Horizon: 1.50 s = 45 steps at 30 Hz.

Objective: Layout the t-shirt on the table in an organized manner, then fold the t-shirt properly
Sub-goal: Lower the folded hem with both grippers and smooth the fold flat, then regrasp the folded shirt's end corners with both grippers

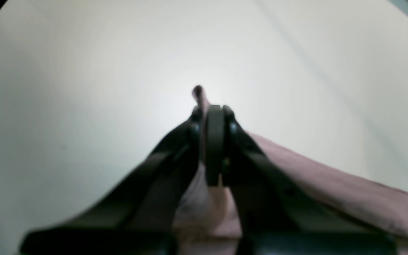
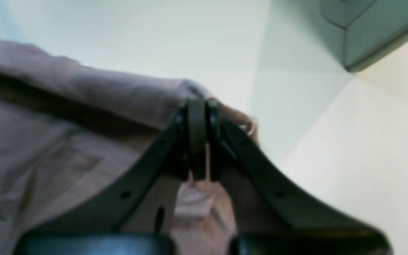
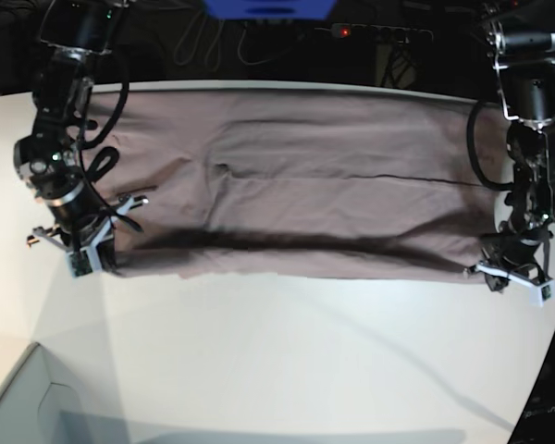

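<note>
Your left end effector (image 1: 214, 109) is clenched on a corner of the t-shirt (image 3: 305, 176); your right end effector (image 2: 197, 106) is clenched on the opposite corner. The shirt stretches between them across the white worktop (image 3: 287, 361), folded edge nearest. A grey box (image 2: 363, 28) sits beyond the right one. No readable writing.

The dark left gripper (image 1: 214, 113) is clamped tight, its arm reaching down at the base view's right. The dark right gripper (image 2: 197, 108) is likewise clamped, its arm angled downward opposite.
</note>
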Available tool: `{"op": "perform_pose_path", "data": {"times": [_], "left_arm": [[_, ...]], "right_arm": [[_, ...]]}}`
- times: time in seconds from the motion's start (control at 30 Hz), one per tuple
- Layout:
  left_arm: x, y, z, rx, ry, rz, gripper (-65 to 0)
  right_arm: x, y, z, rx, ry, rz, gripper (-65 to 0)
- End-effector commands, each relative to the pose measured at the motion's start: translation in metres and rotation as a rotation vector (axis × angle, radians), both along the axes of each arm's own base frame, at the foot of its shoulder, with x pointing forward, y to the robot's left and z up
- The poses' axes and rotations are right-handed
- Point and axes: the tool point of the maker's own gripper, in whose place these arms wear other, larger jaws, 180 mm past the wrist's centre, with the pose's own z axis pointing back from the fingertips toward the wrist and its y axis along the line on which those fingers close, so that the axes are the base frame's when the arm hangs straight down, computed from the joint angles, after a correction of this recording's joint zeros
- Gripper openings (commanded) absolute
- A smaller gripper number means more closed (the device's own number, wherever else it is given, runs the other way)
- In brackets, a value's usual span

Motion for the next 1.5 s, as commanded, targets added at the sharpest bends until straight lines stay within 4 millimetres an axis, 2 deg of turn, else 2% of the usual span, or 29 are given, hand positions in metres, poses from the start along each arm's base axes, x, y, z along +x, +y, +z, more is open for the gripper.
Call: {"op": "perform_pose_path", "data": {"times": [0.0,0.13,0.23,0.37,0.43,0.57,0.67,0.77,0.97,1.07,1.13,1.23,1.3,1.37,1.47], "left_arm": [[0.011,0.008,0.022,0.020,-0.067,0.008,-64.1],[0.006,0.008,0.020,0.025,-0.060,0.004,-64.1],[0.003,0.010,0.031,0.035,-0.092,0.008,-64.1],[-0.004,0.015,0.044,0.044,-0.131,0.024,-64.1],[-0.010,0.015,0.042,0.049,-0.126,0.022,-64.1],[-0.026,0.014,0.025,0.049,-0.081,0.019,-64.1],[-0.038,0.013,0.012,0.046,-0.048,0.019,-64.1],[-0.040,0.006,0.006,0.028,-0.043,0.018,-64.1],[-0.046,0.003,0.000,0.024,-0.028,0.017,-64.1],[-0.047,0.002,-0.001,0.022,-0.027,0.017,-64.1],[-0.048,0.003,-0.002,0.021,-0.023,0.018,-64.1],[-0.048,0.003,-0.003,0.020,-0.020,0.019,-64.1],[-0.048,0.003,-0.004,0.020,-0.019,0.019,-64.1],[-0.048,0.003,-0.003,0.020,-0.020,0.019,-64.1],[-0.046,0.002,-0.002,0.019,-0.024,0.018,-64.1]], "right_arm": [[0.003,0.002,0.019,0.001,-0.065,0.011,-65.0],[-0.017,0.008,0.027,-0.013,-0.078,0.016,-65.0],[-0.032,0.009,0.031,-0.035,-0.078,0.022,-65.0],[-0.052,0.012,0.026,-0.015,-0.054,0.026,-65.0],[-0.065,0.014,0.020,0.011,-0.031,0.029,-65.0],[-0.087,0.011,0.008,0.052,0.013,0.009,-65.0],[-0.103,0.009,0.007,0.094,0.008,-0.004,-65.0],[-0.119,0.013,0.002,0.113,0.010,0.007,-65.0],[-0.130,0.012,-0.021,0.145,0.058,-0.007,-65.0],[-0.116,0.010,-0.023,0.150,0.046,-0.013,-65.0],[-0.110,0.009,-0.028,0.151,0.063,-0.020,-60.5],[-0.100,0.004,-0.033,0.130,0.113,-0.037,-47.1],[-0.101,0.003,-0.041,0.117,0.165,-0.046,-37.1],[-0.103,0.003,-0.044,0.115,0.183,-0.048,-30.5],[-0.105,0.016,-0.051,0.141,0.199,-0.031,-26.2]]}}
